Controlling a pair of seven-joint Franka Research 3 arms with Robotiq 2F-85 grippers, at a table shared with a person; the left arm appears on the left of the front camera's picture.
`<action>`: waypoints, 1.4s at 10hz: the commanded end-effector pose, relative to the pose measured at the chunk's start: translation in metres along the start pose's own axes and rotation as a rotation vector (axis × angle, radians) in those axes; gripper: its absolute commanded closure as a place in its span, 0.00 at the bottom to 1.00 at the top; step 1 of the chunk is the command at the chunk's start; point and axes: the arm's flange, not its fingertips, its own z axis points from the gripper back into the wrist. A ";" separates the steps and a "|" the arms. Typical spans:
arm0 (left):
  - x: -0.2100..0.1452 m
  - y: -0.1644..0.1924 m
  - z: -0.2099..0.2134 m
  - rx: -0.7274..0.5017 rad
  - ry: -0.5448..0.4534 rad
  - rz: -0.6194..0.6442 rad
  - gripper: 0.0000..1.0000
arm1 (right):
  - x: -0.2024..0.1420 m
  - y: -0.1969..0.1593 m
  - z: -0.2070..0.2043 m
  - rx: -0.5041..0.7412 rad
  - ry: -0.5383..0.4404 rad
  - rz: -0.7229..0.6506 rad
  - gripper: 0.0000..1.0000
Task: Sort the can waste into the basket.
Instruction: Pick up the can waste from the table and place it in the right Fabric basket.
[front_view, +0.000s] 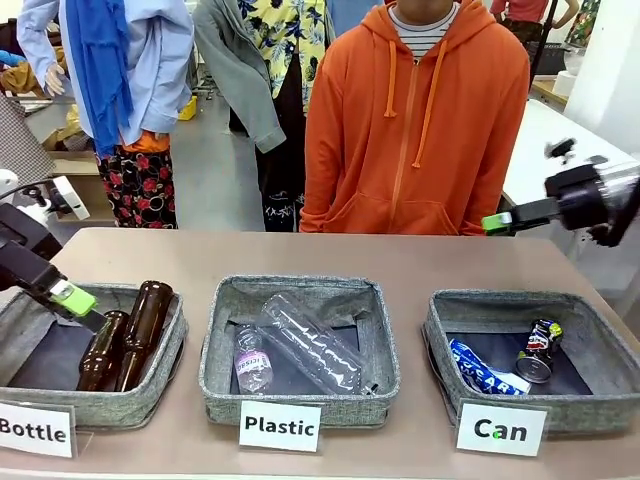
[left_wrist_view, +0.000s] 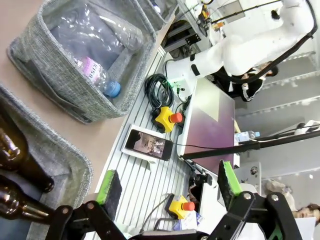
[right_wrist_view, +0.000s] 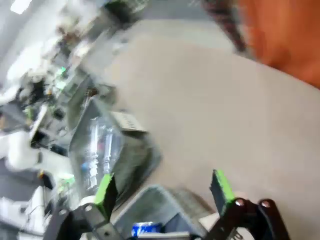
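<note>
While both cans are lying in the right-hand basket:
Cans: blue-and-white can (front_view: 482, 369) and dark can (front_view: 540, 350) are sitting inside the "Can" basket (front_view: 600, 349), lower right.
Left gripper (left_wrist_view: 169, 184): fingers spread, holding nothing, hovering over the bottle basket (front_view: 25, 313), lower left.
Right gripper (right_wrist_view: 162, 186): fingers spread, empty, hanging at right edge.

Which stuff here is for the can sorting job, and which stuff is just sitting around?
For the job:
- blue and white can, lying in the basket
- dark can, beside it
- "Can" basket

Just lying about:
- brown bottles in the "Bottle" basket
- clear plastic bottles in the "Plastic" basket
</note>
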 end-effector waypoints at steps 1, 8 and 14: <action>0.000 -0.003 0.003 -0.004 0.008 0.002 0.00 | -0.006 0.020 -0.015 -0.121 0.177 -0.414 0.00; 0.000 -0.003 0.003 -0.004 0.008 0.002 0.00 | -0.022 0.014 -0.026 -0.156 0.186 -0.293 0.00; 0.000 -0.003 0.003 -0.004 0.008 0.002 0.00 | -0.022 0.014 -0.026 -0.156 0.186 -0.293 0.00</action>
